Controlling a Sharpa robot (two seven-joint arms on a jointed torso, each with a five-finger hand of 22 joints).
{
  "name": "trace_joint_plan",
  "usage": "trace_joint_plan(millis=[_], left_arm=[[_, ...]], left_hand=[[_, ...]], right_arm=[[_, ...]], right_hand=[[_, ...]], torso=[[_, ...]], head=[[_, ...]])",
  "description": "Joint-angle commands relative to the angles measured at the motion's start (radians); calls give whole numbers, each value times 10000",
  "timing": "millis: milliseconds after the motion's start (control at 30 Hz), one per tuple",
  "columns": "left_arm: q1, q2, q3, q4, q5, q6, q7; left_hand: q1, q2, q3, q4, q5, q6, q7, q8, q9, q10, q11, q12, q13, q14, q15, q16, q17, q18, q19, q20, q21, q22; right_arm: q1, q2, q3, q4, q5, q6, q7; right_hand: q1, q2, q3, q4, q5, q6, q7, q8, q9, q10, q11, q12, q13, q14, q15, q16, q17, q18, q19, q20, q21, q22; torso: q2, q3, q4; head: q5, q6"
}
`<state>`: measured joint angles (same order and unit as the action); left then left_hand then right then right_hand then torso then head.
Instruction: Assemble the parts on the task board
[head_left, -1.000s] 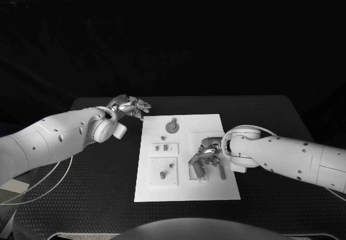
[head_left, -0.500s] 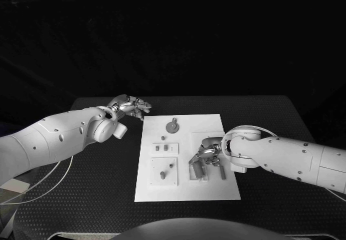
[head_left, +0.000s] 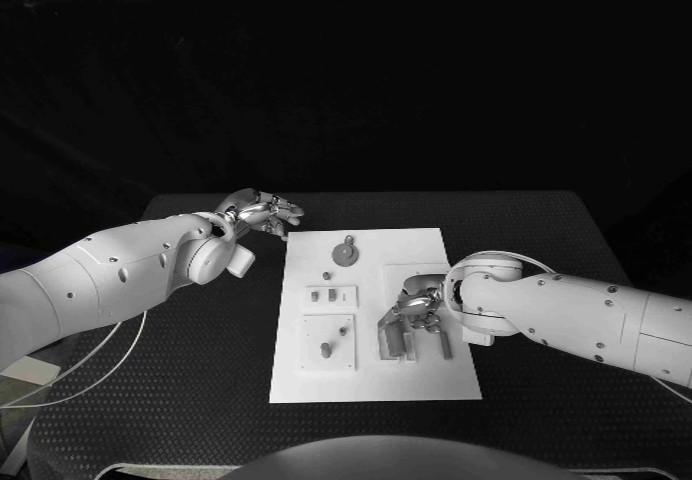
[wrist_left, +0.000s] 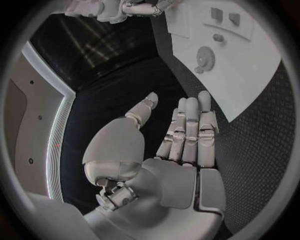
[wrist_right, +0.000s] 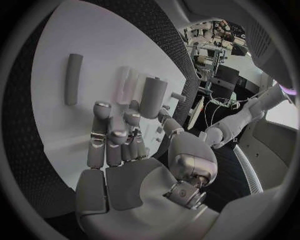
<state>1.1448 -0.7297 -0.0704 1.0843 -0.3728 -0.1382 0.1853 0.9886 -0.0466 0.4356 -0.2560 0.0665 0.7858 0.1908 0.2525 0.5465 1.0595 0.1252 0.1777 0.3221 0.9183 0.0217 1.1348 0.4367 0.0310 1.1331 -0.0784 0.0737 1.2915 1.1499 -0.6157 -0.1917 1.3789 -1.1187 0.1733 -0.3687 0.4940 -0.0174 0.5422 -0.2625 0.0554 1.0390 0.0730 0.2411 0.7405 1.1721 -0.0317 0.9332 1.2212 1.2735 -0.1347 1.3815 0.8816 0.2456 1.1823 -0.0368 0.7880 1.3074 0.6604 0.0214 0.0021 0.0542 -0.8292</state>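
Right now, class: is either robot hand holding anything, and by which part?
The left robot hand holds nothing, fingers straight. The right robot hand curls beside a short grey cylinder part on the white task board; a grip cannot be told.

Left hand (head_left: 264, 214) hovers, fingers straight and together; right hand (head_left: 415, 310) lowered (fingers part-curled).

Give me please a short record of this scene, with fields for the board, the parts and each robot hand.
board: white plate, middle of the black table
parts: small pieces on the board, among them a round part at its far end and a cylinder
left robot hand: over the table beside the board's far left corner, fingers straight, holds nothing
right robot hand: low over the board's right half, fingers by the cylinder; grip not clear
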Motion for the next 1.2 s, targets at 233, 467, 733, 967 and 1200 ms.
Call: trace_joint_plan(millis=[233, 467, 733, 967, 1200], left_arm=[[15, 13, 7, 21, 62, 133, 60], [15, 17, 7, 20, 62, 135, 57], [15, 25, 7, 14, 61, 141, 56], [15, 25, 6, 3, 61, 141, 64], [15, 23, 6, -1, 61, 138, 68]], left_hand=[[-99, -42, 3, 35, -38, 2, 151, 37, 11, -90, 4, 52, -10, 41, -42, -61, 16, 209, 3, -31, -52, -7], [-101, -47, 2, 34, -41, 1, 151, 37, 11, -91, 4, 55, -11, 40, -42, -60, 16, 209, 2, -30, -51, -7], [-103, -49, 3, 33, -43, 0, 151, 39, 11, -94, 4, 58, -11, 39, -42, -61, 17, 209, 1, -30, -51, -6], [-105, -49, 4, 33, -43, -1, 151, 39, 11, -96, 4, 61, -12, 38, -41, -61, 17, 210, 1, -30, -51, -6], [-106, -50, 5, 32, -44, -2, 151, 40, 11, -98, 5, 64, -13, 37, -41, -61, 17, 210, 0, -30, -51, -6]], right_arm=[[-81, 52, -50, 31, -65, 180, 106], [-81, 53, -50, 40, -35, 173, 120], [-82, 51, -51, 46, -120, -4, 148], [-86, -118, -46, 155, -479, -620, 182], [-68, -312, 4, 359, -791, -1121, 192]], right_hand=[[-77, -245, 121, 82, -47, -55, 61, -65, 11, -96, -9, 13, -13, -56, -50, -78, 17, 162, -22, -41, -53, 158], [-85, -499, 206, 113, -47, -87, 74, -95, 27, -127, 4, 12, -16, -76, -38, -92, 26, 162, -36, -38, -70, 162], [-89, -561, 251, 144, -47, -121, 86, -120, 30, -148, 15, 8, -18, -89, -28, -101, 30, 162, -42, -35, -78, 164], [-75, -628, 283, 152, -47, -122, 89, -126, 39, -149, 18, 17, -16, -85, -25, -99, 36, 162, -31, -36, -73, 167], [-69, -812, 346, 203, -47, -124, 89, -137, 58, -136, 18, 37, -17, -63, -26, -100, 43, 162, 6, -45, -71, 165]], torso=[[4, 4, -2], [4, 5, -1], [3, 4, -1], [3, 7, 3], [-1, -2, -5]], head=[[8, -10], [7, -10], [5, -7], [11, -3], [25, 13]])
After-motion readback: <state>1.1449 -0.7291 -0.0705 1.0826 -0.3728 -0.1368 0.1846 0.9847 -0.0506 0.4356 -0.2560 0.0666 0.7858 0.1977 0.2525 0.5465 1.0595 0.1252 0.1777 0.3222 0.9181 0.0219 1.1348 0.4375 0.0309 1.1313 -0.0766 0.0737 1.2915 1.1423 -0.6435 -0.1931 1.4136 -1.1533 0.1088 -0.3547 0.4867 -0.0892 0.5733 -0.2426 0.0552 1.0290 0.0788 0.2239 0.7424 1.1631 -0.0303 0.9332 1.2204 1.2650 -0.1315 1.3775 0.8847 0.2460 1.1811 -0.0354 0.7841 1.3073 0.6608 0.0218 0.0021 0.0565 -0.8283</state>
